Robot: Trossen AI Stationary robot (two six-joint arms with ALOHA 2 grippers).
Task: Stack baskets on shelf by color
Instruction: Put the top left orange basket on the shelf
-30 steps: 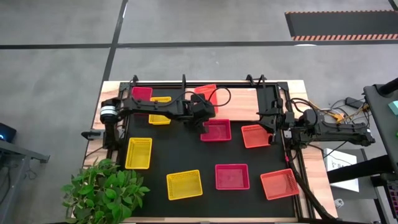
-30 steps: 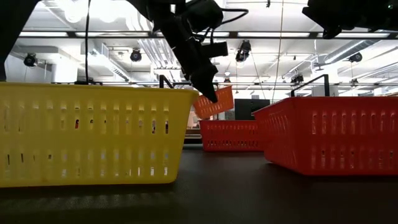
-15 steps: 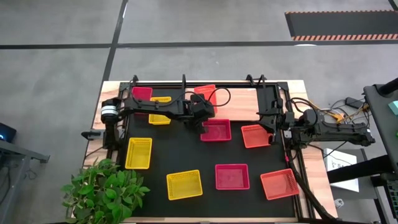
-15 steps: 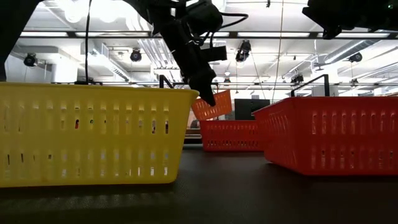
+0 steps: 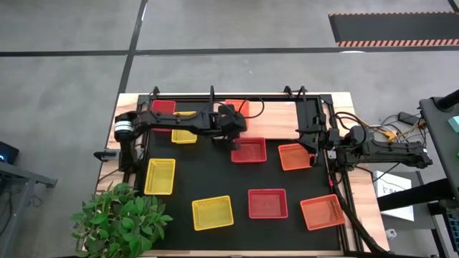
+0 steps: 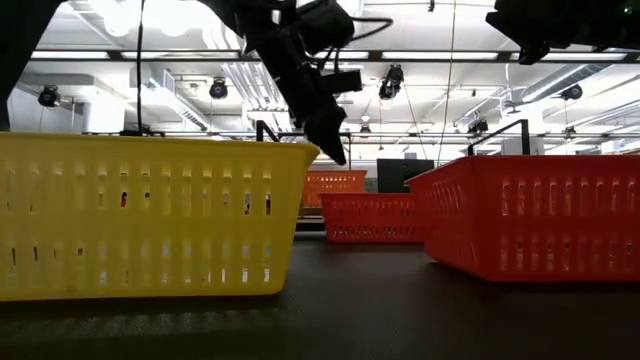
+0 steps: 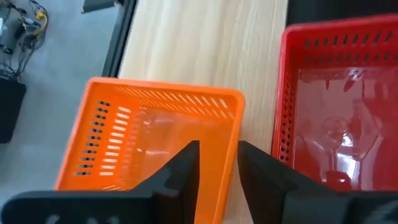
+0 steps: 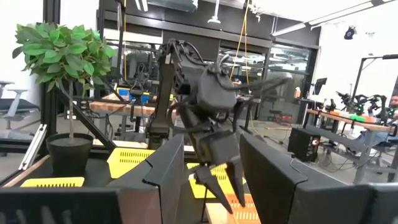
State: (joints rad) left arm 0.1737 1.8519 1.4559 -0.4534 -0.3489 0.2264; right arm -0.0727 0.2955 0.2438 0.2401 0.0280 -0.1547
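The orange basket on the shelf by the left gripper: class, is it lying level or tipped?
Level: the orange basket sits flat on the shelf.

A light wooden table point(image 5: 358, 215) fills the middle of the high view, mostly covered by a black mat point(image 5: 215, 179), with the wooden shelf point(image 5: 276, 113) along the mat's upper edge. On the mat sit a red basket point(image 5: 163, 107) at upper left, a yellow basket point(image 5: 184, 115) beside it, and on the shelf an orange basket point(image 7: 149, 143) near the centre. On the mat lie yellow baskets point(image 5: 160, 176) point(image 5: 212, 212) at lower left, red ones point(image 5: 249, 150) point(image 5: 267, 203) in the centre, and orange ones point(image 5: 295, 156) point(image 5: 323, 212) to the right.
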